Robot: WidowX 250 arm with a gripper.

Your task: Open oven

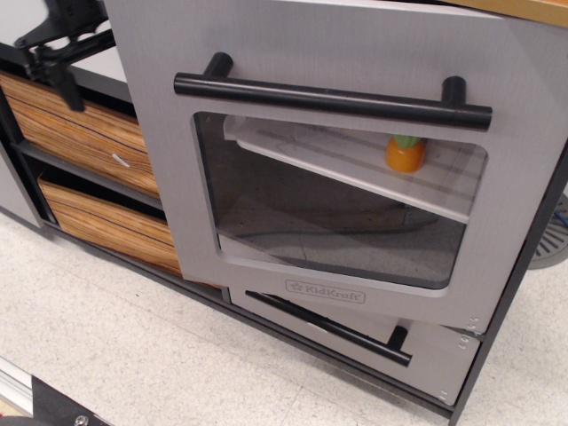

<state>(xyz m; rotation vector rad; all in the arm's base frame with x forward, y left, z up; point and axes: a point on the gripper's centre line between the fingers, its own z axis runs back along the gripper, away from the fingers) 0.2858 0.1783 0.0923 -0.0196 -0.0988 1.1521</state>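
The grey oven door (177, 177) fills the middle of the view, with a clear window (337, 222), a long black bar handle (333, 99) across its top and the KidKraft logo (325, 290) below. The door leans out from the cabinet, and its left edge overlaps the wood-grain drawers. A white shelf (337, 155) inside holds a small orange toy (405, 153). My black gripper (60, 64) is at the upper left, well apart from the handle and partly cut off by the frame. Its fingers are too dark to make out.
Two wood-grain drawers (84, 124) sit at the left behind the gripper. A smaller grey drawer with a black bar handle (328, 327) is below the oven. The speckled floor (133, 355) lies in front. A round grey object (552, 235) shows at the right edge.
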